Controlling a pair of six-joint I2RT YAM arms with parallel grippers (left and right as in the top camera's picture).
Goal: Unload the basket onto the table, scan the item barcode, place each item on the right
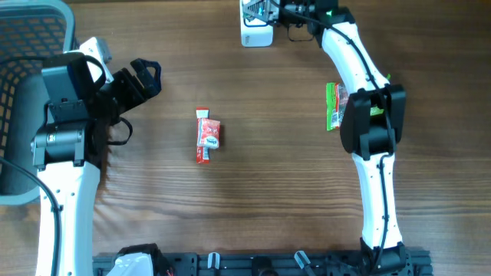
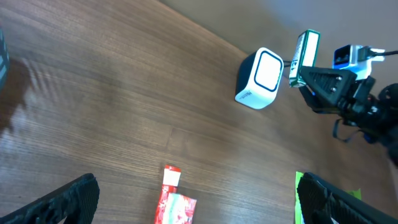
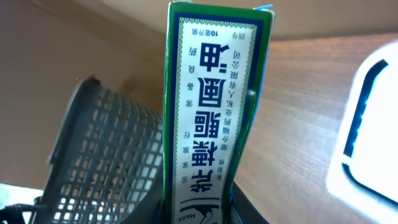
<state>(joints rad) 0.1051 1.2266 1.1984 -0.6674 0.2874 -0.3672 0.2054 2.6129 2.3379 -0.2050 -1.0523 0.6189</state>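
Observation:
A green and white box [image 3: 211, 106] with printed characters stands upright between the fingers of my right gripper [image 3: 200, 211], which is shut on it. In the left wrist view the box [image 2: 306, 56] hangs just right of the white scanner [image 2: 260, 79], its narrow side toward the scanner's window. Seen from overhead, the right gripper [image 1: 295, 11] is at the table's far edge, next to the scanner [image 1: 257, 34]. The barcode itself does not show. My left gripper [image 1: 146, 77] stands open and empty at the left, its fingers wide apart in the left wrist view [image 2: 196, 186].
A red snack packet [image 1: 207, 134] lies flat mid-table, below the left gripper's view [image 2: 177, 202]. A green packet [image 1: 333, 107] lies partly under the right arm. A dark mesh basket [image 1: 23, 46] stands at the far left, also in the right wrist view [image 3: 106, 155].

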